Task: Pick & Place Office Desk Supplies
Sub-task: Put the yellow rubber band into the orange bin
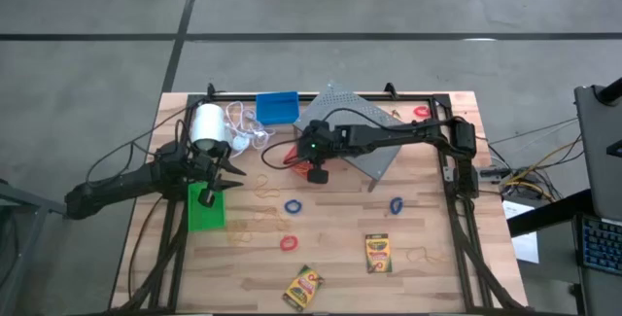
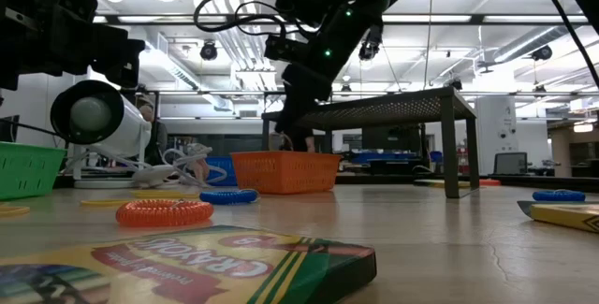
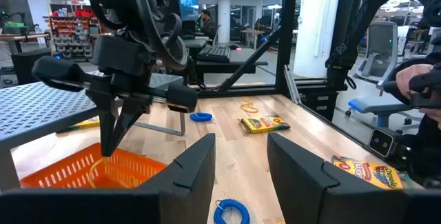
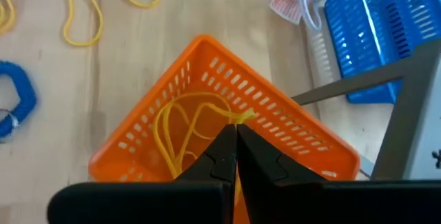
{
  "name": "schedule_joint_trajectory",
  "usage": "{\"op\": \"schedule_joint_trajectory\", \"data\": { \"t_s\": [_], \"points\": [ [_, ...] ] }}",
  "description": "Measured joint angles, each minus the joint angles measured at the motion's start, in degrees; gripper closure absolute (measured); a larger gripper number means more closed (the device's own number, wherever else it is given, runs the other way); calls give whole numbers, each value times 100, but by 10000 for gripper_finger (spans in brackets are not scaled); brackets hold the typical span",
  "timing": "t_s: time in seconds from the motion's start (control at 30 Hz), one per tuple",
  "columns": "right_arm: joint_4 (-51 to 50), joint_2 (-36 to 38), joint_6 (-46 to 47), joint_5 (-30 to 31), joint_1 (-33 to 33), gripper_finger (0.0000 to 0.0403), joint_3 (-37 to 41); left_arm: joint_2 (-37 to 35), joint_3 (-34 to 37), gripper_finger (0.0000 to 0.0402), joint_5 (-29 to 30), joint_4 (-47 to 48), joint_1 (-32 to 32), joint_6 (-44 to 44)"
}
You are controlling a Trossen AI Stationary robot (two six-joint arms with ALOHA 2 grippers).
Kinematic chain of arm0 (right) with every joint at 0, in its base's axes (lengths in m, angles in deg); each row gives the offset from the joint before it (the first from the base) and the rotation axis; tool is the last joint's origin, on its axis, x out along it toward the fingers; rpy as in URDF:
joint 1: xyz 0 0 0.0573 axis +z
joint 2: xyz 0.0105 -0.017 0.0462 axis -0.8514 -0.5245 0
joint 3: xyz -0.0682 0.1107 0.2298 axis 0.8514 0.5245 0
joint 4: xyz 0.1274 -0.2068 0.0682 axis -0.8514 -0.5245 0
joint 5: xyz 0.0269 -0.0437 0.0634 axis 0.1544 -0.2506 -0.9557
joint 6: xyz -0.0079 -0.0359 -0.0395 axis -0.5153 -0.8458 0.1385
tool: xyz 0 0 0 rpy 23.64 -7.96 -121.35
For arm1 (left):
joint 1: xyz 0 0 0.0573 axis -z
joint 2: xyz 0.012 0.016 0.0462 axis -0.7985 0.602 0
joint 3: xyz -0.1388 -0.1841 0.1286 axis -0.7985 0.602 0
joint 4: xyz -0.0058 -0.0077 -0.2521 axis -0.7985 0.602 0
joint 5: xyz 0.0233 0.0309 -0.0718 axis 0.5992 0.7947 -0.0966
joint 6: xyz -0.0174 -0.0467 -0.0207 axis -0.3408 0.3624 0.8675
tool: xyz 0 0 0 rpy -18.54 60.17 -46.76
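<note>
So, at this moment your right gripper (image 4: pixel 234 136) hung over the orange bin (image 4: pixel 207 120), its fingers pressed together and pinching a yellow rubber band (image 4: pixel 186 124) whose loops drooped inside the bin; by my reading that band was about to be dropped rather than delivered. Seen from overhead, the orange bin (image 1: pixel 299 160) sat near the table's centre, partly under the arm and just beside the grey rack (image 1: pixel 355 131) at its 8 o'clock. Your left gripper (image 1: pixel 222 175) waited at about 9 o'clock from centre, fingers spread and holding nothing, hovering at the top edge of the green bin (image 1: pixel 205 209), with the white roll (image 1: pixel 207 124) behind it at 12 o'clock. The blue bin (image 1: pixel 277 108) stood toward 11 o'clock on the far side. I would judge the job barely begun: nearly everything lay loose on the wood. Two blue ring bands (image 1: pixel 293 205) and (image 1: pixel 397 204) sat just below centre, one toward 6 o'clock and the other toward 4, a red ring band (image 1: pixel 288 244) lay nearer 6 o'clock, and another red one (image 1: pixel 420 112) rested up at 1 o'clock. Both crayon boxes (image 1: pixel 377 253) and (image 1: pixel 304 288) lay flat at the near edge, between 5 and 6 o'clock. Further yellow bands were scattered on the table, so you had most of the sorting left.
</note>
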Motion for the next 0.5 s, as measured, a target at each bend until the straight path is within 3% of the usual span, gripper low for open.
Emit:
{"op": "schedule_joint_trajectory", "data": {
  "t_s": [0.3, 0.5],
  "points": [
    [-38, 25, -22, 250, 97, 393, 15, 0, 0, 268, -1, 0, 1, 0],
    [-95, 26, -54, 241, 97, 363, 15, 0, 0, 268, 0, 0, -1, 0]
  ]
}}
